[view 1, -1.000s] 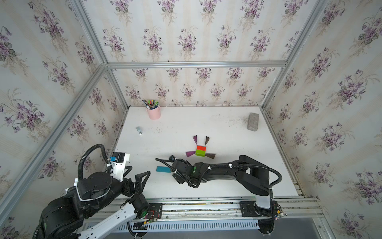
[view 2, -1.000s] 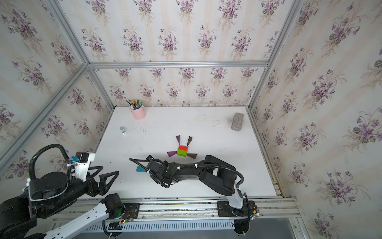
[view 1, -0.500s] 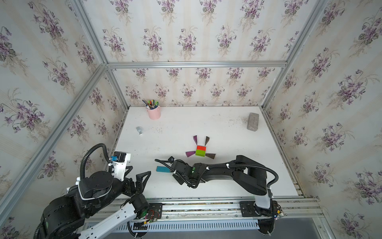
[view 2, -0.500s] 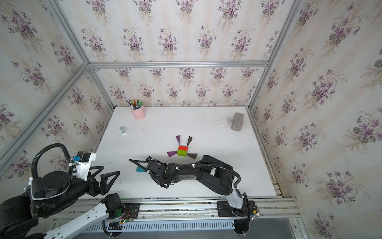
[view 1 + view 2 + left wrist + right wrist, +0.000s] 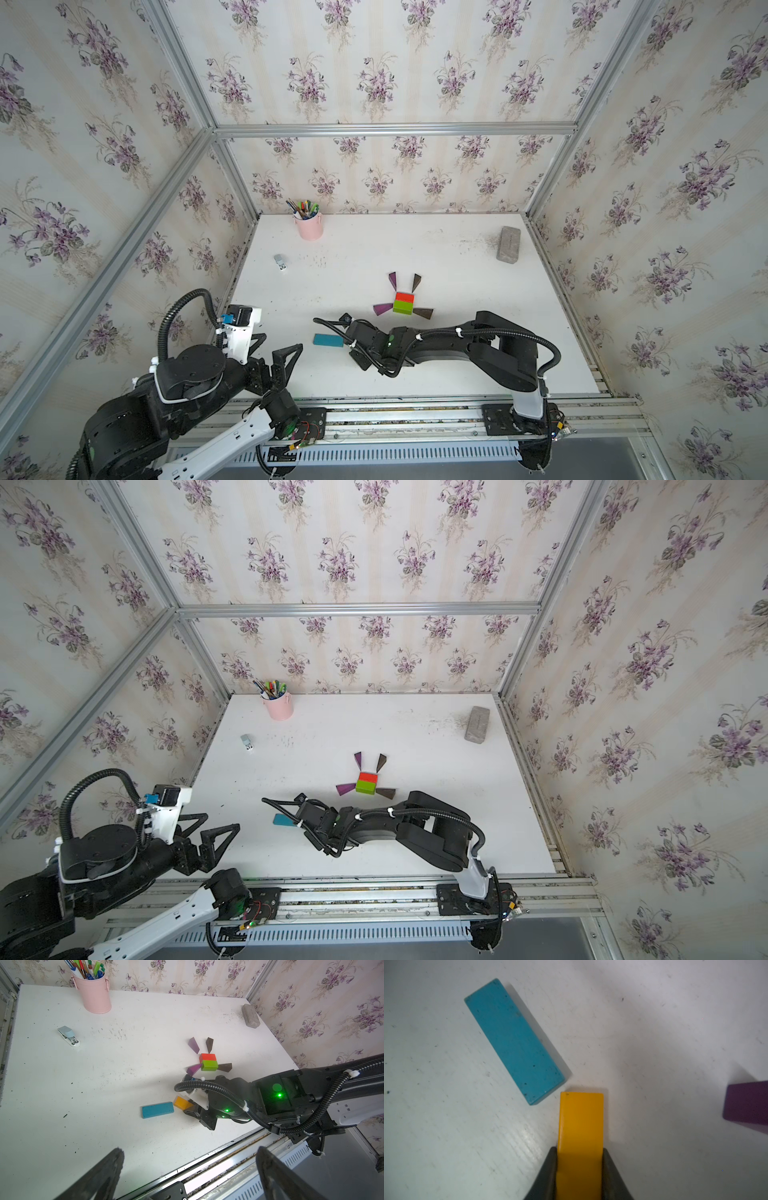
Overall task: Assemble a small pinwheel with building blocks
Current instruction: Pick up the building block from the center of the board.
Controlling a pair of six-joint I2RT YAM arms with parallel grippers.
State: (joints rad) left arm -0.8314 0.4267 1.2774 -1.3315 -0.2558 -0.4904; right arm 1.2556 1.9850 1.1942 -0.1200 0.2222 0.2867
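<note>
Against the frames of a second before, little is altered in both top views. The blue bar [image 5: 328,340], the red block [image 5: 404,297], the green block [image 5: 402,307] and the four wedges [image 5: 392,280] are found in the same places on the desk [image 5: 415,249]. The right arm [image 5: 440,355] is shifted only slightly toward 9 o'clock. The left end effector [image 5: 284,340] is kept at the desk's 7 o'clock corner, jaws wide apart and empty.

The right end effector [image 5: 579,1149] is clamped on the yellow bar [image 5: 581,1118]. In the right wrist view both fingers are pressed against the bar's long sides. The bar's long axis is laid along the fingers, and its free end is pointed away from the wrist, roughly toward 9 o'clock on the desk, as is seen in the left wrist view. In the top views the bar is hidden beneath the end effector, at about 7 o'clock from the green block. Whether it is lifted off the desk cannot be told.

The blue bar is laid flat, its long axis close to the 9-to-3 line, at 9 o'clock from the yellow bar. Their near ends are set just beside each other, with a narrow gap between.
</note>
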